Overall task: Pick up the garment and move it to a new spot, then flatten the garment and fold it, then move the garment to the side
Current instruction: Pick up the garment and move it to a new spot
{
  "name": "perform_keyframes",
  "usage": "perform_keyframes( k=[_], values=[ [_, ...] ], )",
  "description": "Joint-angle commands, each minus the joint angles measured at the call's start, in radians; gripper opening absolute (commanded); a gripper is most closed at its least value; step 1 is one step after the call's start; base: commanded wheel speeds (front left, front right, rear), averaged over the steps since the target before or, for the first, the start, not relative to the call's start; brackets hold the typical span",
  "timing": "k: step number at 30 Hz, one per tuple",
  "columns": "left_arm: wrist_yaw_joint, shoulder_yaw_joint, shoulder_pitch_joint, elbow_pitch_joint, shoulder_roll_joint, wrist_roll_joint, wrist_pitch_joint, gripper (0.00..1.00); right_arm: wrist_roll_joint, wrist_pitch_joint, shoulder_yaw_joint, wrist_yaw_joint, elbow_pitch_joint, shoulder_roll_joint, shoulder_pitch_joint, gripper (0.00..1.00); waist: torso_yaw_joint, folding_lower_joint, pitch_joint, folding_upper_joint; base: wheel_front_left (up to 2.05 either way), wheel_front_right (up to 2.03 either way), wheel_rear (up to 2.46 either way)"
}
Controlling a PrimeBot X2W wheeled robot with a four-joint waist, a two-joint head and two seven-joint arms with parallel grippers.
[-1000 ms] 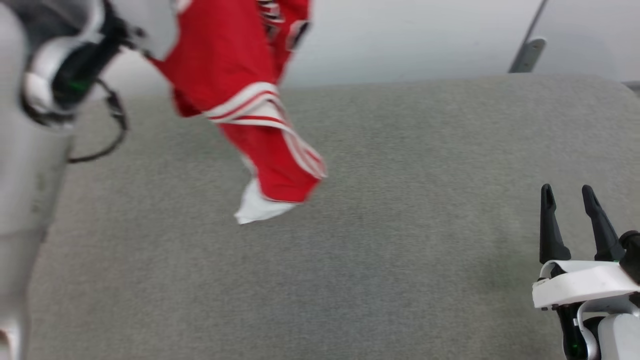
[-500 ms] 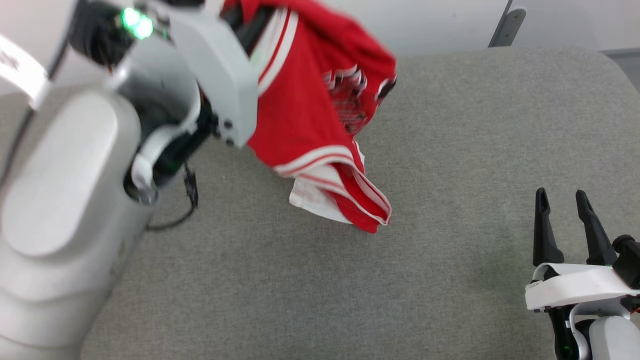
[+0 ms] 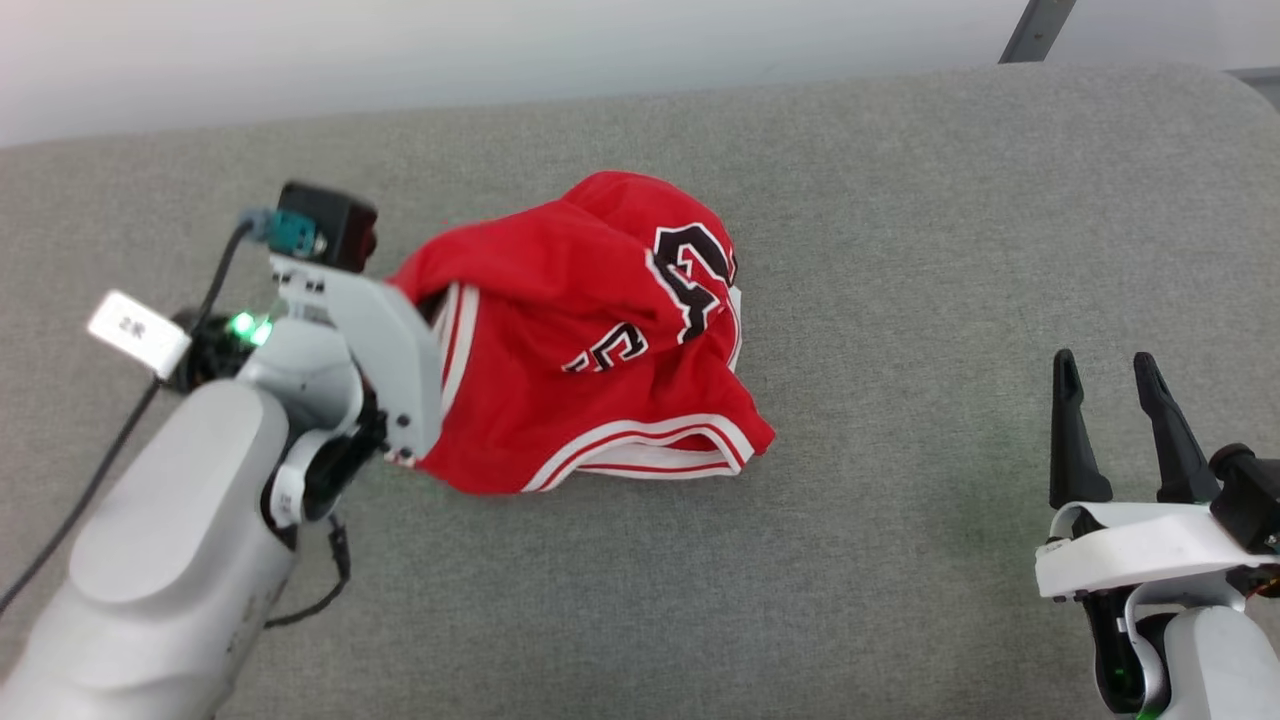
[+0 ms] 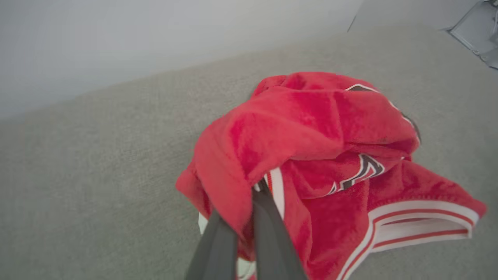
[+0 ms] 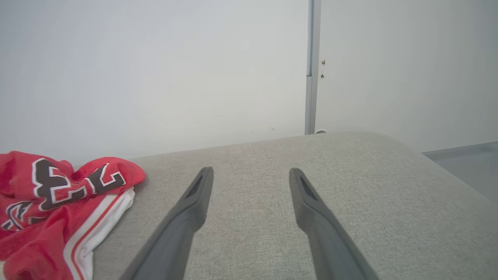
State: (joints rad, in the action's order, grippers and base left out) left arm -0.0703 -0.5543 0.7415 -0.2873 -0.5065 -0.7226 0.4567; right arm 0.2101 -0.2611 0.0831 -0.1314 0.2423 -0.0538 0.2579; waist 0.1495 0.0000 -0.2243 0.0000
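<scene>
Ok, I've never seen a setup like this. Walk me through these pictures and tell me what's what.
It's a two-armed robot. One picture looks down from its head; the other two come from cameras on its left and right wrists, looking along each claw's fingers. A red jersey with white trim lies bunched on a grey padded surface. The left claw is shut on a fold of the jersey. The right claw is open, holds nothing, and sits apart from the cloth.

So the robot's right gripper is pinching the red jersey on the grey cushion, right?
No, the left gripper pinches the red jersey on the grey cushion, as the left wrist view shows. The right gripper stands open, away from it.
</scene>
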Motion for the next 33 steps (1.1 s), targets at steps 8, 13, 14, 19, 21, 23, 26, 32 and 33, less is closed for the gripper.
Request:
perform_keyframes(
  k=[8, 13, 14, 19, 21, 23, 26, 32, 33],
  values=[
    [0.048, -0.015, -0.023, -0.243, 0.038, -0.027, -0.032, 0.0, 0.007, -0.006, -0.024, 0.001, -0.011, 0.002, 0.021, 1.0, -0.003, 0.0, -0.011, 0.0, 0.0, 0.0, 0.0],
    [0.085, -0.029, -0.005, -0.372, 0.071, -0.04, -0.042, 0.0, 0.009, -0.006, -0.041, 0.001, -0.012, 0.002, 0.031, 1.0, -0.003, 0.0, -0.013, 0.0, 0.0, 0.0, 0.0],
    [0.095, -0.034, -0.004, -0.397, 0.078, -0.043, -0.039, 0.0, 0.011, -0.006, -0.045, 0.001, -0.012, 0.002, 0.034, 1.0, -0.003, 0.0, -0.012, 0.0, 0.0, 0.0, 0.0],
    [0.132, -0.045, 0.01, -0.499, 0.102, -0.06, -0.032, 0.2, 0.013, -0.006, -0.053, 0.001, -0.009, -0.007, 0.028, 1.0, -0.006, 0.0, 0.004, 0.0, 0.0, 0.0, 0.0],
    [0.149, -0.06, 0.015, -0.529, 0.1, -0.048, -0.026, 0.45, 0.016, -0.006, -0.054, 0.001, -0.008, -0.012, 0.023, 1.0, -0.01, 0.0, 0.015, 0.0, 0.0, 0.0, 0.0],
    [0.165, -0.06, 0.025, -0.542, 0.107, -0.061, -0.039, 0.67, 0.018, -0.006, -0.056, 0.001, -0.006, -0.018, 0.017, 1.0, -0.015, 0.0, 0.028, 0.0, 0.0, 0.0, 0.0],
    [0.181, -0.064, 0.04, -0.551, 0.105, -0.065, -0.065, 1.0, 0.022, -0.006, -0.062, 0.001, -0.003, -0.028, 0.009, 1.0, -0.025, 0.0, 0.051, 0.0, 0.0, 0.0, 0.0],
    [0.195, -0.077, 0.026, -0.535, 0.092, -0.075, -0.122, 1.0, 0.031, -0.006, -0.069, 0.001, -0.006, -0.047, -0.017, 1.0, -0.055, 0.0, 0.108, 0.0, 0.0, 0.0, 0.0],
    [0.197, -0.074, 0.018, -0.528, 0.089, -0.083, -0.138, 1.0, 0.036, -0.006, -0.069, 0.001, -0.007, -0.049, -0.024, 1.0, -0.061, 0.0, 0.118, 0.0, 0.0, 0.0, 0.0]
  ],
)
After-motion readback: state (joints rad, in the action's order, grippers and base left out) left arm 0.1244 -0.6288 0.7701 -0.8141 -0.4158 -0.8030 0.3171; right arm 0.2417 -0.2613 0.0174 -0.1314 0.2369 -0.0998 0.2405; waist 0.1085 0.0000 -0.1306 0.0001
